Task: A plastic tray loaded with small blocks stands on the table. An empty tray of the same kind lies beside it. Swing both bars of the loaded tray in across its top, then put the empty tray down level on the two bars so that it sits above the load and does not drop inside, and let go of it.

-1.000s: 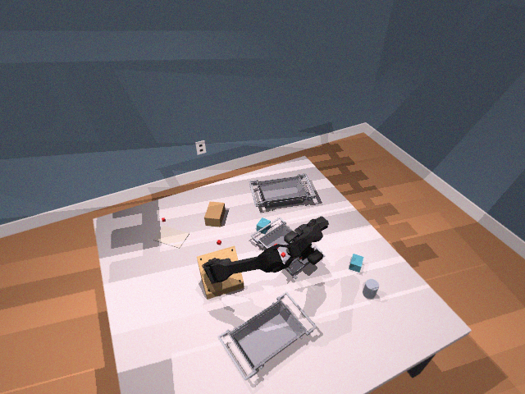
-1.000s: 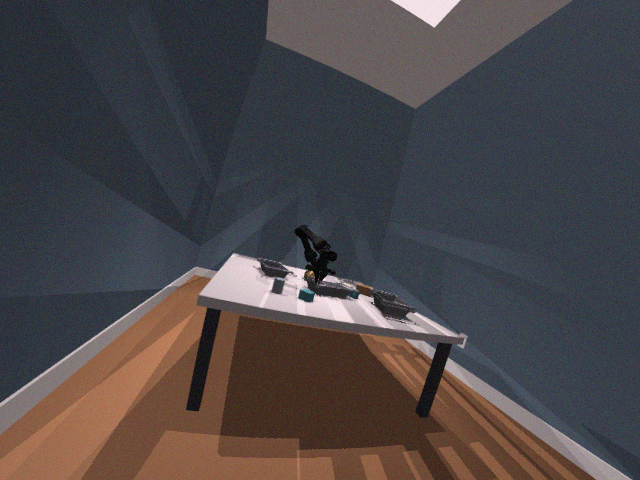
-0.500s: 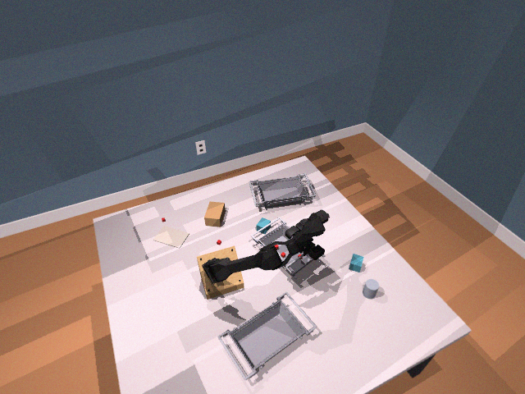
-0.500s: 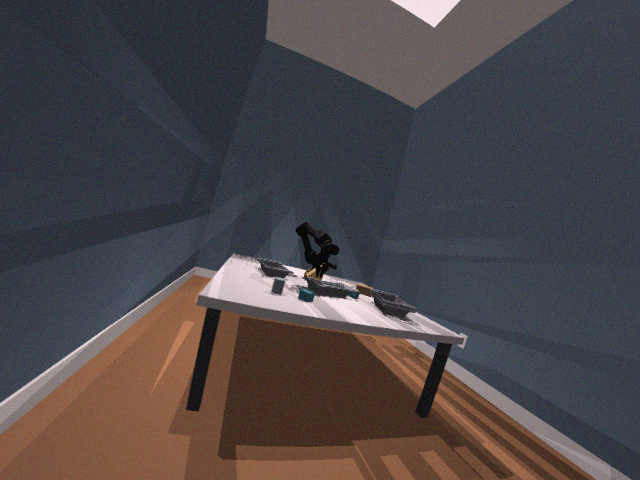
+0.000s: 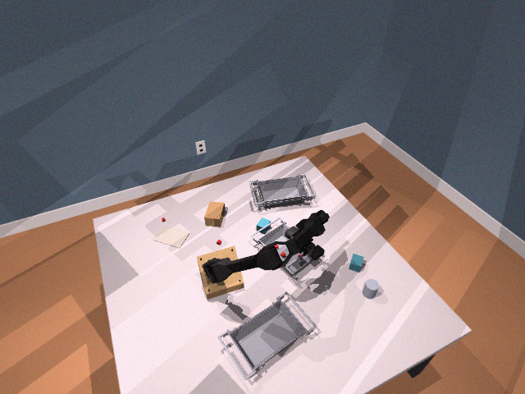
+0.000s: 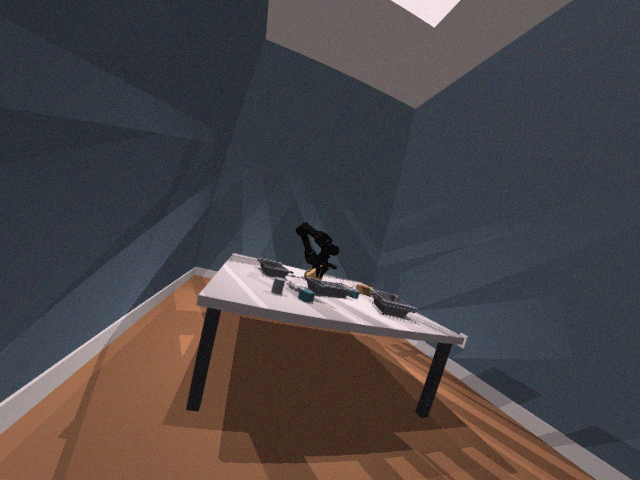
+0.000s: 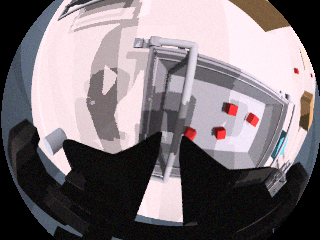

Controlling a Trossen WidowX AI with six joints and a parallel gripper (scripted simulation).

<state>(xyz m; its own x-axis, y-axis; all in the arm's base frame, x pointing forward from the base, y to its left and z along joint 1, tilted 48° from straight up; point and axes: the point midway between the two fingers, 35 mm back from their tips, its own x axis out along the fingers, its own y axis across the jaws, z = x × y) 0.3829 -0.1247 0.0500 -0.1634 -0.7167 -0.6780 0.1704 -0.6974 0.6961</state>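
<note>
The loaded tray [image 5: 271, 239] [image 7: 205, 107] stands mid-table under the arm with several red blocks [image 7: 231, 109] inside. Its near wire bar [image 7: 190, 80] lies across the opening, a little inside the end wall. The other bar, at the far end by a teal block, shows too poorly to judge. My gripper [image 7: 171, 138] is slightly open at that end; the near bar passes loosely between its fingertips, close to the right one. One empty tray [image 5: 271, 335] lies at the bottom of the top view with bars out; another empty tray [image 5: 281, 191] lies at the back.
Teal blocks [image 5: 263, 224] [image 5: 356, 263] and a grey cylinder [image 5: 370, 288] [image 7: 55, 141] stand near the loaded tray. A wooden block [image 5: 215, 213], a cream card [image 5: 171, 236] and loose red cubes [image 5: 218, 242] [image 5: 163, 219] lie toward the back left. The arm's base plate [image 5: 234, 278] is beside the tray.
</note>
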